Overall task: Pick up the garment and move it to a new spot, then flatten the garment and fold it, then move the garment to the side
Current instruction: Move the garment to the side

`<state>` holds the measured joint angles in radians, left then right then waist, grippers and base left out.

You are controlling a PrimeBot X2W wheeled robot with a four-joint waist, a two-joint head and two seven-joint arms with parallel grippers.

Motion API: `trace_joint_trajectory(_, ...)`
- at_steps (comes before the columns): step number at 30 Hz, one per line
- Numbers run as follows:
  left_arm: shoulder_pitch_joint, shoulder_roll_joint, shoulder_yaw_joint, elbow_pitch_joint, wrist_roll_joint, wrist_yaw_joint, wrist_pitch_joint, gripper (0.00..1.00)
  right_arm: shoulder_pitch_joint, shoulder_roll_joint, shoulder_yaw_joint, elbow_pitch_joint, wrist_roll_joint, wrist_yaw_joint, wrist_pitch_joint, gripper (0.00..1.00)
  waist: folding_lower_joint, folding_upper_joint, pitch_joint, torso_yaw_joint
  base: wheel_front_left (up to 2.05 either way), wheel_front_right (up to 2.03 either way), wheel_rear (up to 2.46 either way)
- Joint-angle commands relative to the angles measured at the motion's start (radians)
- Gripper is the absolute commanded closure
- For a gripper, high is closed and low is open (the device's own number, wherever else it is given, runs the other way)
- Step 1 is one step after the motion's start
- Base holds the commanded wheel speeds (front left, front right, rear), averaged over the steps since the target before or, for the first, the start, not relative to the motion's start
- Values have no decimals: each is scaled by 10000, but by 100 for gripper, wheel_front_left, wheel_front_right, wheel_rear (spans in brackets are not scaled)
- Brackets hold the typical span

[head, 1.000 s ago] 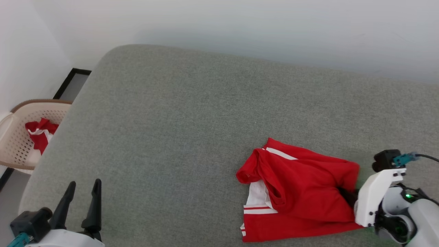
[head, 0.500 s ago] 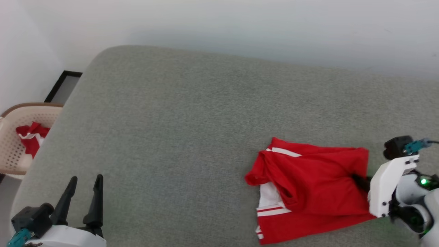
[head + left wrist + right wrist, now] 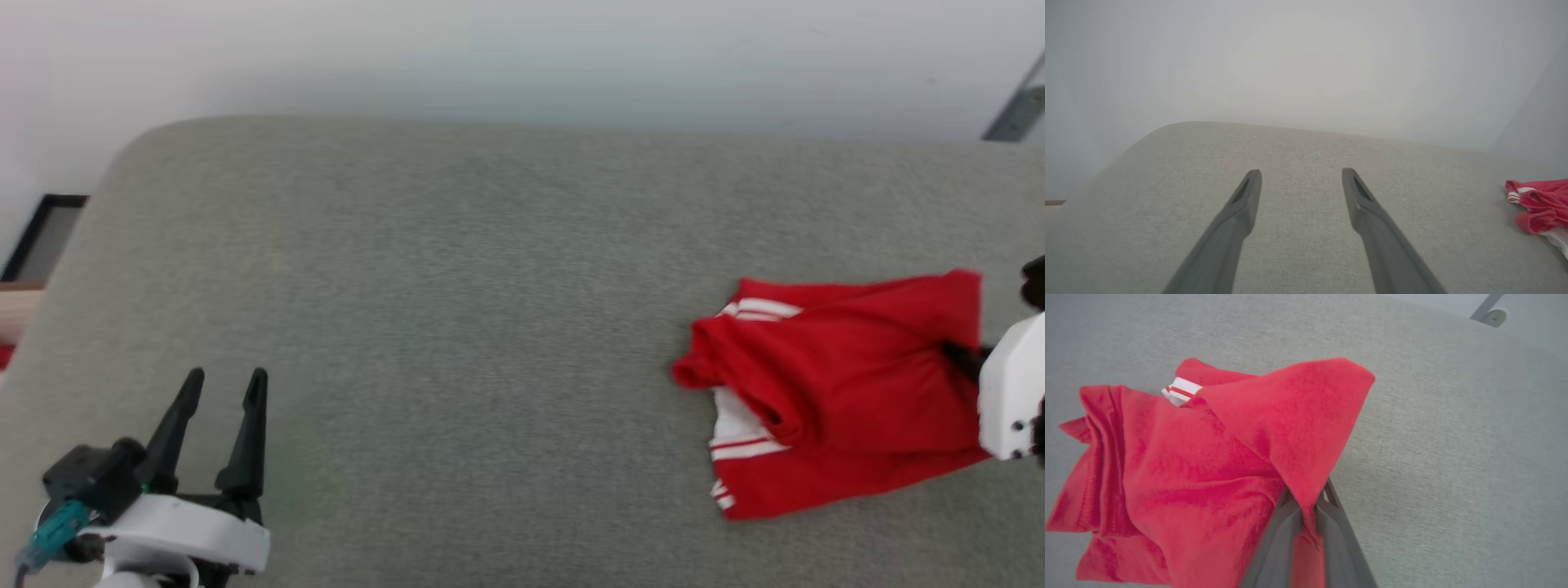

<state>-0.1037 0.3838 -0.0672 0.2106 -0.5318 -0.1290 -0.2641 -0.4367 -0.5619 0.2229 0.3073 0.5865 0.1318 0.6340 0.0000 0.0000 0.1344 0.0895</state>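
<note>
The garment (image 3: 841,392) is a crumpled red shirt with white, red-striped trim, lying at the right of the grey cushioned surface (image 3: 457,269). My right gripper (image 3: 1306,498) is shut on a raised red fold of the garment (image 3: 1216,457); its dark fingers pinch the cloth between them. In the head view only the right gripper's (image 3: 963,359) white housing and dark finger bases show at the garment's right edge. My left gripper (image 3: 220,388) stands open at the lower left, far from the garment. Between its spread fingers (image 3: 1241,204) lies bare cushion, with the garment (image 3: 1537,204) off to the right.
A pale wall (image 3: 522,57) runs behind the cushion. A metal bracket (image 3: 1016,106) shows on the wall at upper right. At the far left edge a dark floor strip (image 3: 41,229) and a sliver of the beige basket (image 3: 16,310) show. Wide cushion area lies between the grippers.
The right gripper closed on the garment's right edge and a fold of it now stands raised. The head camera turned, shifting the view; the basket slid nearly out at the left. Left gripper moved, still open.
</note>
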Motion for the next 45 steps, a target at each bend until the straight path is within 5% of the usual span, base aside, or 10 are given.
trace_joint_trajectory(1, -186, 29, -101, -61, 67, -20, 7, 0, -156, -163, -200, -148, -164, -23, 77, 100, 0, 0, 386, -656, 0, 0, 0)
trace_joint_trajectory(21, -1964, 951, -1413, -398, -229, -21, 9, 0, -1796, -1412, -753, 331, -1231, -23, -1199, 100, 0, 0, 2293, -2723, 0, 0, 0)
trace_joint_trajectory(31, -2852, 1348, -2142, -465, -396, -21, 7, 0, -2669, -2107, -926, 1362, -2172, -24, -2239, 100, 0, 0, 3077, -2960, 0, 0, 0)
trace_joint_trajectory(45, -3170, 1547, -2394, -484, -649, -21, 9, 0, -3347, -1713, -1403, 2842, -5051, -24, -2847, 100, 0, 0, 3581, -2749, 0, 0, 0)
